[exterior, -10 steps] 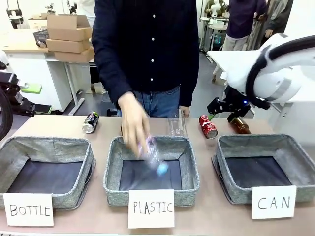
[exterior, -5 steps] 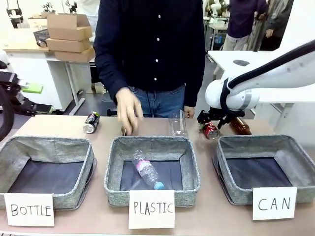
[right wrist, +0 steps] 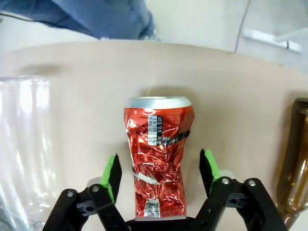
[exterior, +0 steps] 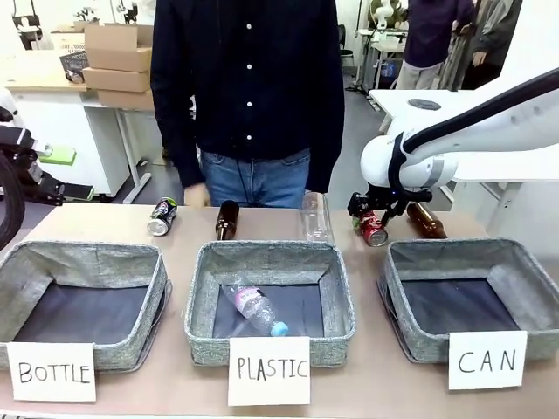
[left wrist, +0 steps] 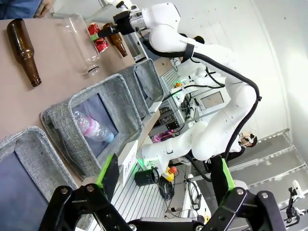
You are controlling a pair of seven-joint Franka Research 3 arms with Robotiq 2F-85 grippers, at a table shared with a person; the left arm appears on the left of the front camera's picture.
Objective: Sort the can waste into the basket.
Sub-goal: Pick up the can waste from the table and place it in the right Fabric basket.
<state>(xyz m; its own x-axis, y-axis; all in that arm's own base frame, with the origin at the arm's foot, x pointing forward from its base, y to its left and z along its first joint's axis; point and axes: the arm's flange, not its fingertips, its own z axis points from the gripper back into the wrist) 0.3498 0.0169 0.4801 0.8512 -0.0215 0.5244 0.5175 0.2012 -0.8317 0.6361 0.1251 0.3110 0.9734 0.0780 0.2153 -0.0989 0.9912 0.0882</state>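
Observation:
The dented red can lies on the table behind the basket signed "CAN". My right gripper is low over that can. In the right wrist view the red can sits between the green pads, with a small gap on each side, so the right gripper is open around it. The black can lies at the far left of the table. My left gripper hangs open with nothing in it, off the table's left end, where it sees the red can far off.
A brown bottle lies just right of the red can and a clear plastic bottle just left. Another brown bottle lies behind the PLASTIC basket, which holds a plastic bottle. The BOTTLE basket is at left. A person stands across the table.
My right arm came down and left onto the red can. The person dropped a plastic bottle into the middle basket, left a brown bottle behind it, and drew the hand back.

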